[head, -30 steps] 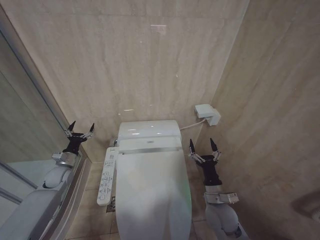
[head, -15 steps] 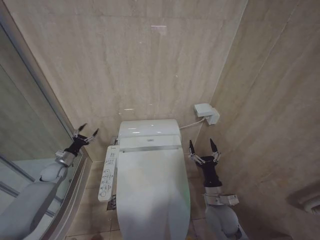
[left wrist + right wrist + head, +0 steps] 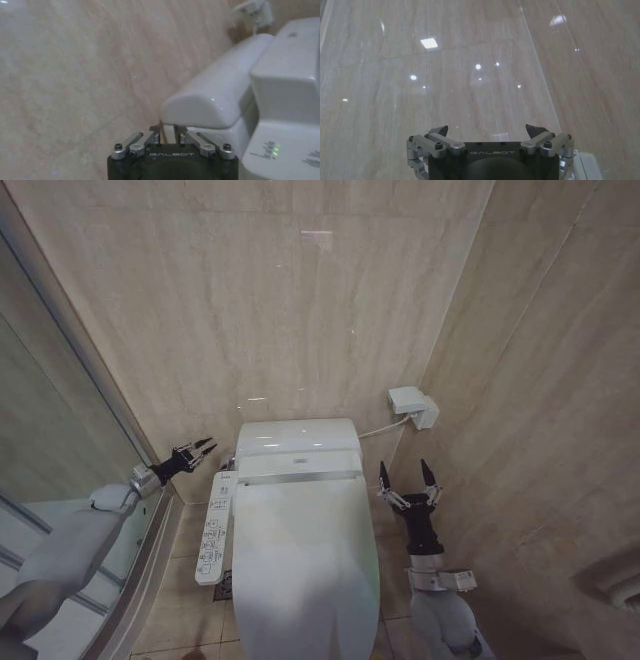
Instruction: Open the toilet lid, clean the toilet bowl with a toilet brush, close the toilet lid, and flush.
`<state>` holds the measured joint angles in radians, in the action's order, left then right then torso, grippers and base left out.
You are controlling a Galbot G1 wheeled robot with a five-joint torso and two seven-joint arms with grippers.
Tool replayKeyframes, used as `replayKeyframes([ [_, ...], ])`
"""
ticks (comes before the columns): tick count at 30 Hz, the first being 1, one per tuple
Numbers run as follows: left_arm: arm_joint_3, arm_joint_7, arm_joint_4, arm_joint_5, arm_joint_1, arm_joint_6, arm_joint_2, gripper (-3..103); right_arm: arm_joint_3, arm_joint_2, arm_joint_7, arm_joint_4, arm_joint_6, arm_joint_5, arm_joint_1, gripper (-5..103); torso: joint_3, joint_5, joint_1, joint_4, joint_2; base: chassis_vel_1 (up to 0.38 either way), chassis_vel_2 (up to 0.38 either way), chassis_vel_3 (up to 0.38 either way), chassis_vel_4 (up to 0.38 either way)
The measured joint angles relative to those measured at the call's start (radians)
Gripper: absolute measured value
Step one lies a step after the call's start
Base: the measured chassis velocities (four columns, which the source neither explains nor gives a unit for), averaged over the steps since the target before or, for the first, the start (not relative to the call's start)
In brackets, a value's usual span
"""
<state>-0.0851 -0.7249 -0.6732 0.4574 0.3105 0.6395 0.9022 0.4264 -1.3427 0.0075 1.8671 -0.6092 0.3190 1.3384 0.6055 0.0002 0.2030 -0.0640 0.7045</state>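
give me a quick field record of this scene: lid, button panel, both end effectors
toilet lid: down, covering the bowl
button panel: on the toilet's side nearer the left arm
left end effector: fingers partly open, empty, tilted toward the toilet tank, close to the panel's rear end
right end effector: fingers open, empty, pointing up beside the toilet's other side
wall box: mounted on the corner wall, cable running to the tank

Glossy beige stone walls [image 3: 300, 310] meet in a corner — glass partition [image 3: 50, 440] at left, tiled floor [image 3: 185, 600].

toilet lid [image 3: 305, 565] down | left pincer [image 3: 207, 447] partly open, near tank | right pincer [image 3: 407, 480] spread, upright beside bowl
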Motion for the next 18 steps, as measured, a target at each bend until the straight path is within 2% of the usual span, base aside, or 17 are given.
replayKeyframes([
  [2,-0.001,-0.013,0.007,-0.015,-0.004,0.001,0.000,39,0.000,0.000,0.000,0.000,0.000,0.000,0.000,100,0.000,-0.0001,0.000,0.0000,0.000,0.000,0.000,0.000,0.000],
  [3,-0.001,-0.018,0.011,-0.024,-0.006,0.002,0.000,7,0.000,-0.001,0.000,-0.001,0.000,0.000,-0.001,100,0.000,-0.0001,0.000,0.0002,0.000,0.000,0.000,0.000,0.000],
  [9,-0.004,-0.052,0.022,-0.055,-0.002,0.010,-0.004,7,-0.001,-0.003,0.000,-0.007,-0.001,-0.001,-0.007,100,0.000,-0.0003,0.000,0.0001,0.000,0.000,0.000,0.000,0.000],
  [10,-0.005,-0.058,0.022,-0.059,0.001,0.012,-0.005,0,-0.002,-0.005,0.000,-0.008,-0.001,-0.001,-0.009,100,0.000,-0.0004,0.000,0.0001,0.000,0.000,0.000,0.000,0.000],
  [18,-0.013,-0.055,0.041,-0.074,0.014,0.017,0.013,0,-0.006,-0.012,-0.003,-0.016,-0.002,-0.006,-0.011,100,0.000,-0.0004,0.000,-0.0001,0.000,0.000,0.000,0.000,0.000],
])
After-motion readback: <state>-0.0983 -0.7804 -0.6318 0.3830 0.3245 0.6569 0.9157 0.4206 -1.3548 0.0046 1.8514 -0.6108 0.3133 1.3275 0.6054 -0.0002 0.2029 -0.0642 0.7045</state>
